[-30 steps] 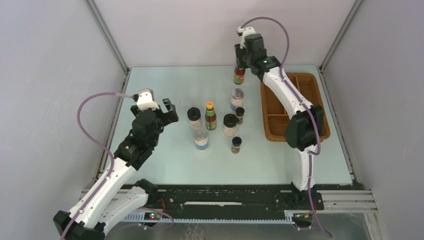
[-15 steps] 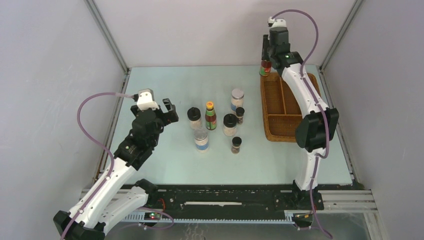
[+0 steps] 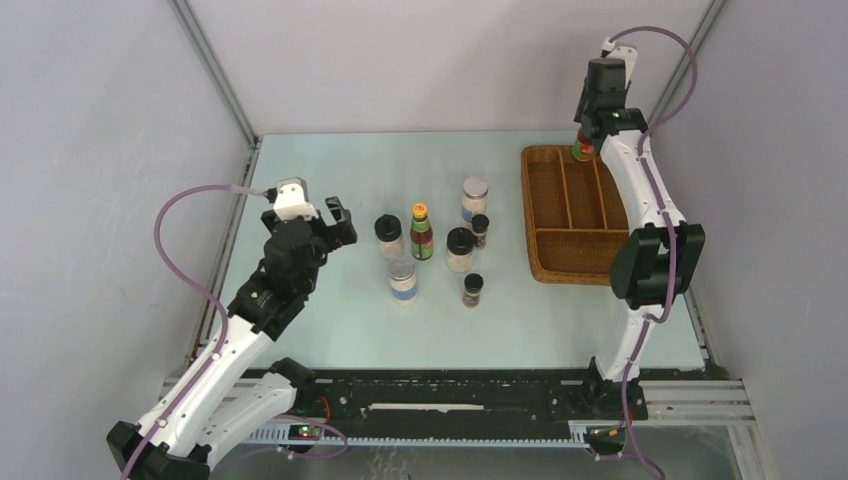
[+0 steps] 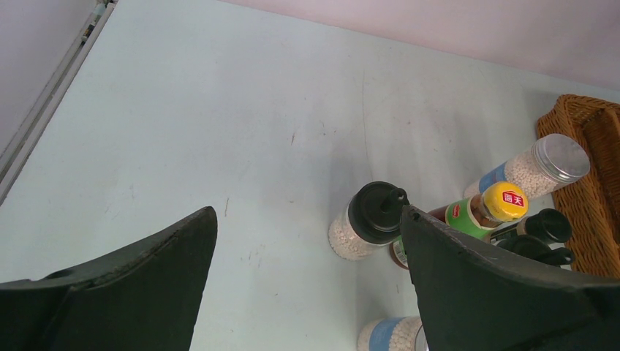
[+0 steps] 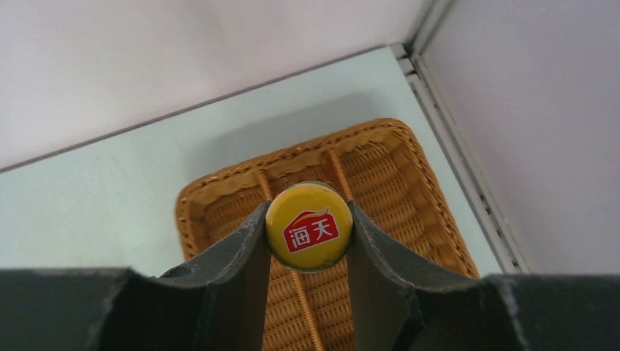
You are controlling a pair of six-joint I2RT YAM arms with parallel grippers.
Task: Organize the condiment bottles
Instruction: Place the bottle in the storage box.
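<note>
My right gripper is shut on the yellow-orange cap of a red sauce bottle, and it hangs over the far end of the wicker tray. The right wrist view shows both fingers pressed against that cap. The other condiment bottles stand mid-table: a second red sauce bottle, two black-lidded white jars, two silver-lidded jars and two tiny dark jars. My left gripper hovers open to their left, holding nothing, with its fingers spread wide.
The brown wicker tray has lengthwise dividers and lies along the table's right side. Grey walls and metal frame rails close in the table at the back and sides. The right arm's elbow hangs over the tray's near right corner.
The right arm has carried the red sauce bottle rightward from the back middle of the table to above the tray's far end. The left arm has stayed still.
</note>
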